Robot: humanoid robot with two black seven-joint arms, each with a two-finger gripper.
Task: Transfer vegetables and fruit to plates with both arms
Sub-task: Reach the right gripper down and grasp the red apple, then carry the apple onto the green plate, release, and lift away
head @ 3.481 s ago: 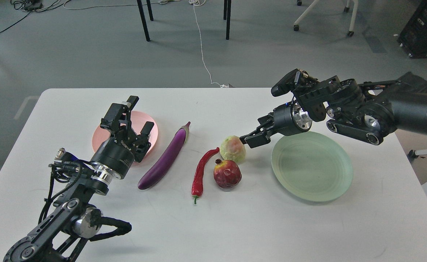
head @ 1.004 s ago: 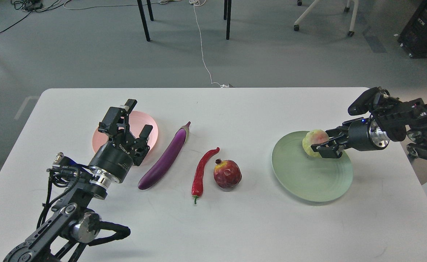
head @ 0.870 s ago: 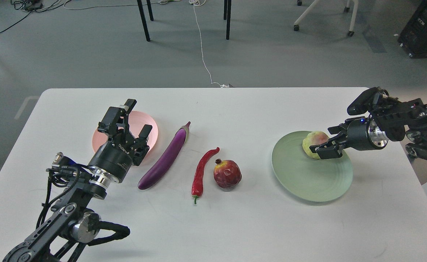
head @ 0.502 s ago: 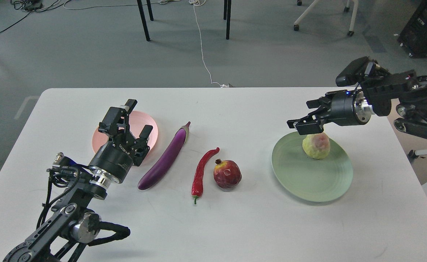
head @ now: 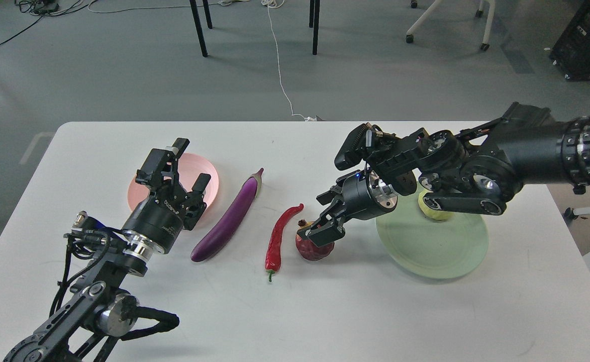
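My right gripper (head: 314, 217) is open and reaches down over the dark red pomegranate (head: 317, 250), its fingers at the fruit's top; the pomegranate rests on the table. The bumpy yellow-green fruit (head: 438, 214) lies on the pale green plate (head: 435, 254), mostly hidden behind my right arm. The purple eggplant (head: 229, 218) and the red chili pepper (head: 278, 235) lie side by side on the table. My left gripper (head: 193, 161) is open and empty, raised over the pink plate (head: 137, 193).
The white table (head: 325, 311) has a bare front half. Beyond its far edge are chair legs (head: 198, 27), a white cable (head: 280, 70) on the grey floor and a black case (head: 589, 40) at the far right.
My right gripper set the yellow-green fruit on the green plate, let it go, rose, then swung left and down onto the pomegranate. My left arm has barely moved.
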